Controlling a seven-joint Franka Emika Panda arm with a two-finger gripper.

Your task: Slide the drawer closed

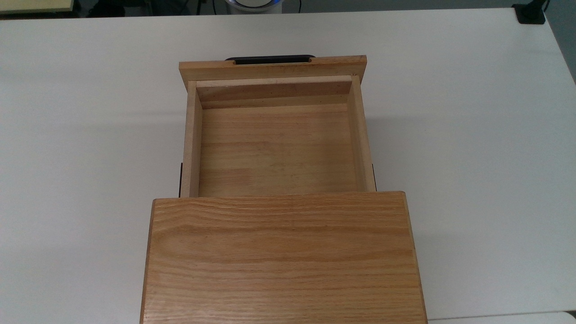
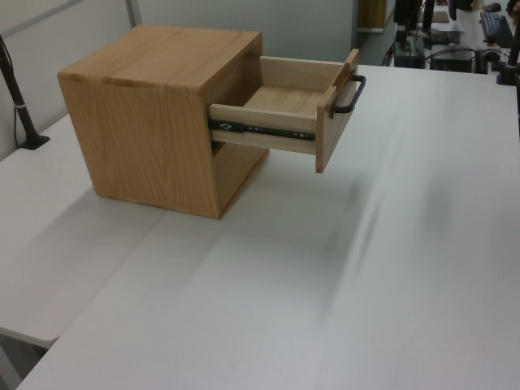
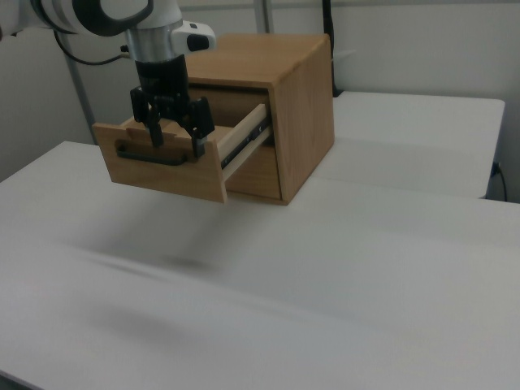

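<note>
drawer (image 1: pixel 274 148): standing pulled far out of the cabinet (image 1: pixel 283 256); in the top view it is reaching from the cabinet's front edge toward 12 o'clock, its inside bare and empty; in the left view it is jutting out of the cabinet toward 3 o'clock, clear of the desk (image 1: pixel 472 135) below it

front panel (image 3: pixel 162 172): sitting well apart from the cabinet face; in the right view it is the part of the drawer nearest the camera, at 9 o'clock from the cabinet

handle (image 3: pixel 150 154): a slim black bar lying across the outer face of the front panel; in the top view it is peeking over the panel's far edge at 12 o'clock

slide rail (image 2: pixel 260 130): showing along the drawer's side in the left view, a sign that the drawer is extended a long way

gripper (image 3: pixel 175 142): pointing downward at the front panel in the right view; its two fingers are spread apart, held high and away from the panel, only overlapping it in that view; they are touching neither the wood nor the bar; they are clamping nothing that I can make out

done so far: judging by the long exposed box, nothing of the closing is showing yet

left to do: seemingly the whole travel; the panel is needing a steady push toward the cabinet, along the rail, until it is sitting flush against the cabinet face
</note>
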